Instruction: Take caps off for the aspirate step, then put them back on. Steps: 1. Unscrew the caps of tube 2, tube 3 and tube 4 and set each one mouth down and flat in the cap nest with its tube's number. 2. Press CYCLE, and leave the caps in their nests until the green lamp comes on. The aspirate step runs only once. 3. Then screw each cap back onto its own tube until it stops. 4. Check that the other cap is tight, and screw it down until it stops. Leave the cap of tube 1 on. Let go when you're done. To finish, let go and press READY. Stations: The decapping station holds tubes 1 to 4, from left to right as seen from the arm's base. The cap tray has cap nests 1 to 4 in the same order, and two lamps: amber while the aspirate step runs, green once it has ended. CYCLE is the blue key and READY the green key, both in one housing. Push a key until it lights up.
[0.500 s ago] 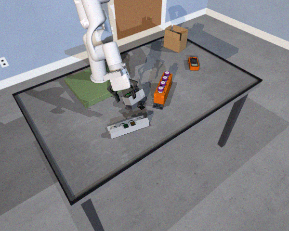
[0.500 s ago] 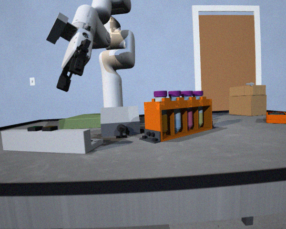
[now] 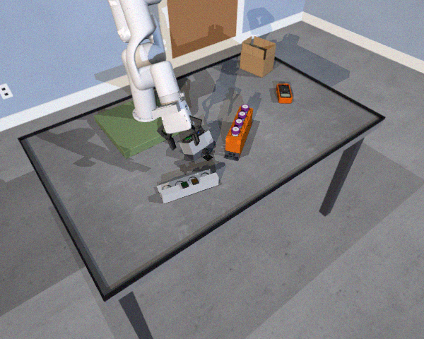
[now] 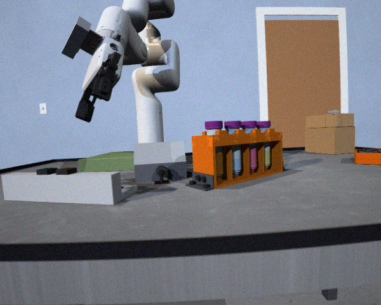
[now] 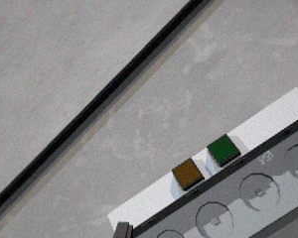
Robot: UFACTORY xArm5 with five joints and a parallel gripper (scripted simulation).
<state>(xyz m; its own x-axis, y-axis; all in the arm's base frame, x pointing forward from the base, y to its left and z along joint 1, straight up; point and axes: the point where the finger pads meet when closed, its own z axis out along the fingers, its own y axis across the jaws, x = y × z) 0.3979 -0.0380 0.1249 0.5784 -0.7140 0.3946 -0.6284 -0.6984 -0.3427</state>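
Note:
The orange decapping station (image 3: pixel 239 132) stands at mid table and holds four tubes, each with its purple cap (image 4: pixel 213 124) on. The white cap tray (image 3: pixel 187 186) lies in front of it; its round nests (image 5: pixel 259 188) are empty. The amber lamp (image 5: pixel 188 174) and the green lamp (image 5: pixel 223 150) on the tray are dark. The grey key housing (image 4: pixel 159 161) stands between the tray and the arm's base. My gripper (image 3: pixel 183 138) (image 4: pixel 86 110) is open and empty. It hangs tilted, high above the housing and tray. It partly hides the keys.
A green mat (image 3: pixel 126 127) lies under the arm's base. A cardboard box (image 3: pixel 258 56) stands at the far edge and a small orange device (image 3: pixel 284 92) lies near it. The table's black rim (image 5: pixel 99 99) runs past the tray.

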